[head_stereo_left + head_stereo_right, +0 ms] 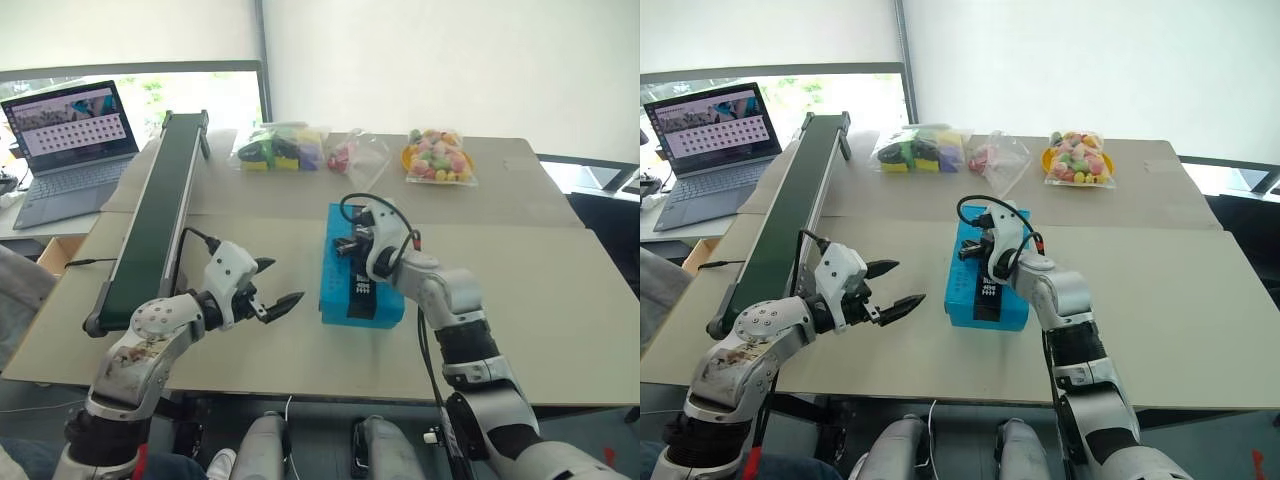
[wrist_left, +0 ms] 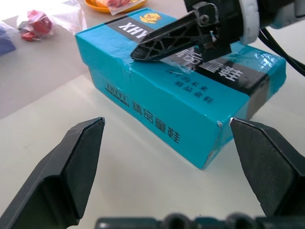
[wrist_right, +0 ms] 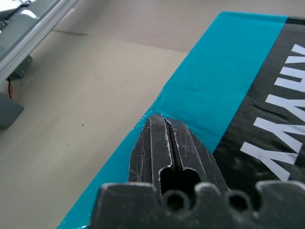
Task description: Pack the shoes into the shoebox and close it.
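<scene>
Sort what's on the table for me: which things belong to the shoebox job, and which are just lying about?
Job: shoebox, lid down; right gripper, jaws shut, on the lid; left gripper, jaws open, beside the box.

Lying about: conveyor belt, laptop, clear bags of colourful items.

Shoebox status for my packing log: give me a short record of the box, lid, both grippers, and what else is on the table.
shoebox: on the table, lid down
shoes: hidden
right gripper: shut, fingertips pressing on the lid near its left edge
left gripper: open, empty, beside the box's left side, apart from it
conveyor: left of the box
clear bags: along the table's far edge
laptop: far left, screen lit
</scene>
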Available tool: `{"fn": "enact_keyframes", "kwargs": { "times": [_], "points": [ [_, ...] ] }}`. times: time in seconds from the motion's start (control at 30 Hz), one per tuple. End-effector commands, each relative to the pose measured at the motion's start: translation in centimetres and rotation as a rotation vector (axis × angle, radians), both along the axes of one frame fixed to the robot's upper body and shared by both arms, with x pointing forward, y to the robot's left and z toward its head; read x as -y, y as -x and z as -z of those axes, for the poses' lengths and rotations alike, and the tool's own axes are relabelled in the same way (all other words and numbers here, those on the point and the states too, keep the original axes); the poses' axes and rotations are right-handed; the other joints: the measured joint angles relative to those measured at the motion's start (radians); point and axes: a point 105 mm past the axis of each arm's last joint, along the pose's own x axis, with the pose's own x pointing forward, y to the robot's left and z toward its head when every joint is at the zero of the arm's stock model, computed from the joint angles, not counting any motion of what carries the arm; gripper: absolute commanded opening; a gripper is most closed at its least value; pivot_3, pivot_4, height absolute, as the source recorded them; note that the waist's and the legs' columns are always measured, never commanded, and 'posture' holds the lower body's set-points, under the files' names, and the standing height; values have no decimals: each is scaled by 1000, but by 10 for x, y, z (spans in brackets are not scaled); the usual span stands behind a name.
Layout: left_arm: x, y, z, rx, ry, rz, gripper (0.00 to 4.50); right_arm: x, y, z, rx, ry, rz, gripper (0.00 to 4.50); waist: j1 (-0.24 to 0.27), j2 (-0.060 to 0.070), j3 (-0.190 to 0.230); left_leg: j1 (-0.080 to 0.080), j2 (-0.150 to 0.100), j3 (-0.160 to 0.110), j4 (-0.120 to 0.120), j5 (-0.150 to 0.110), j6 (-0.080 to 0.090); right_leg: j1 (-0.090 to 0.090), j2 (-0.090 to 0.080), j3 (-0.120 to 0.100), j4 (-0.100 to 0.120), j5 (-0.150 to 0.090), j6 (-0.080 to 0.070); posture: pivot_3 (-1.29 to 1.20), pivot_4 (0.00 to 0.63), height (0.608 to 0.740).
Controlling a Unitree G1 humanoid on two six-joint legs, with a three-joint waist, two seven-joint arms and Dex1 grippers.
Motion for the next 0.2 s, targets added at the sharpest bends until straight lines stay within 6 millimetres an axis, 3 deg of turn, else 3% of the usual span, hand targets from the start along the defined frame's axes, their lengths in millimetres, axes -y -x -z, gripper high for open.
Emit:
{"fn": "enact_keyframes", "kwargs": {
  "times": [0.03,0.2],
  "points": [
    [-4,-4,-19,44,72,-42,4500,23,18,-70,246,-78,-8,30,2,0,0,0,0,1,0,1,1,0,0,0,0,3,5,0,150,701],
    [1,1,-19,15,99,-9,4500,32,18,-56,209,-16,7,30,1,0,0,0,-1,3,0,0,0,2,0,-1,-3,3,6,0,150,701]
  ]
}}
